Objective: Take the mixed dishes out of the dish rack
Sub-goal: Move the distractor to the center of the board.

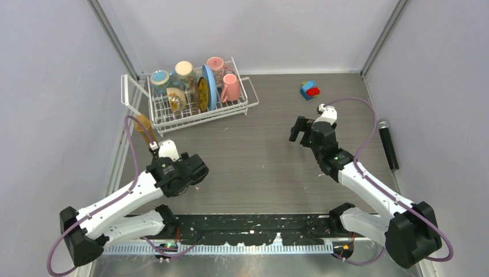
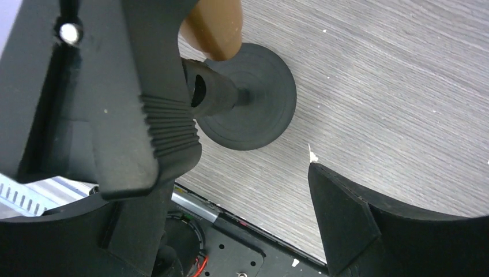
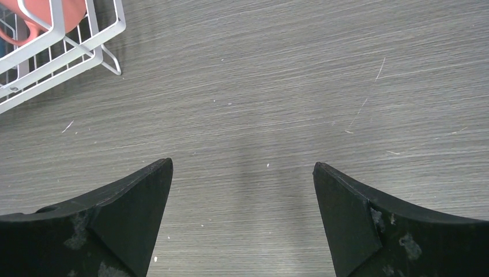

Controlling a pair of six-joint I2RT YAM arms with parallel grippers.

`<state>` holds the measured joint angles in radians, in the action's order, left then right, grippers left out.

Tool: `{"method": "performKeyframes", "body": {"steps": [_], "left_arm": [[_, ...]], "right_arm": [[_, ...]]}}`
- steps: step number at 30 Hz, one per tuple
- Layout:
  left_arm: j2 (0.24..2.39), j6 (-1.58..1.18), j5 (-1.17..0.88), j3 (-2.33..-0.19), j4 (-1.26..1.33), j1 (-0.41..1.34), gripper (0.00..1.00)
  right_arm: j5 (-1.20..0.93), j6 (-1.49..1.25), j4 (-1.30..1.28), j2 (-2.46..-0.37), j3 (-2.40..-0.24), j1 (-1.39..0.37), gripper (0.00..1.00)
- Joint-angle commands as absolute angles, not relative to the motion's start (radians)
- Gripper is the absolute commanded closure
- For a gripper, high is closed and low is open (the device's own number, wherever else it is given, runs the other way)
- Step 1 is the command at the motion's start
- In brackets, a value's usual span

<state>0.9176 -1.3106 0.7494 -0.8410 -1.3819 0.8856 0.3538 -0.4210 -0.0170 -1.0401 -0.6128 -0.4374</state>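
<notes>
The white wire dish rack [image 1: 173,118] stands at the far left. It holds a teal mug [image 1: 160,79], a cream mug [image 1: 184,70], two pink mugs [image 1: 215,66] [image 1: 230,88], an upright light-blue plate [image 1: 209,86], a yellow patterned plate [image 1: 202,94] and a small cream bowl [image 1: 176,100]. My left gripper [image 1: 196,169] is open and empty, low over the table in front of the rack [image 2: 242,196]. My right gripper [image 1: 300,130] is open and empty, right of the rack [image 3: 242,173]. The rack's corner [image 3: 86,46] and one pink mug [image 3: 34,17] show in the right wrist view.
Colourful toy blocks [image 1: 310,89] lie at the far right. A black microphone [image 1: 387,143] lies along the right wall. A tan rounded object [image 1: 144,128] sits by the left wall, also seen in the left wrist view [image 2: 213,29] above a black disc [image 2: 259,115].
</notes>
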Motion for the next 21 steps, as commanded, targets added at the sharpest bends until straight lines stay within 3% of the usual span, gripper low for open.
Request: {"method": "performKeyframes", "body": {"steps": [1, 6, 11, 21], "left_arm": [[0.936, -1.396, 0.851, -0.865, -1.414, 0.887, 0.12], [0.950, -1.476, 0.987, -0.826, -1.397, 0.865, 0.19], [0.954, -1.251, 0.990, -0.793, -1.145, 0.765, 0.21], [0.989, -1.228, 1.049, -0.752, -1.033, 0.675, 0.43]], "right_arm": [[0.375, -0.408, 0.020, -1.007, -0.624, -0.442, 0.00], [0.382, -0.404, 0.011, -0.996, -0.626, -0.442, 0.00], [0.379, -0.402, 0.008, -0.989, -0.625, -0.441, 0.00], [0.396, -0.389, -0.005, -0.975, -0.615, -0.442, 0.00]]}}
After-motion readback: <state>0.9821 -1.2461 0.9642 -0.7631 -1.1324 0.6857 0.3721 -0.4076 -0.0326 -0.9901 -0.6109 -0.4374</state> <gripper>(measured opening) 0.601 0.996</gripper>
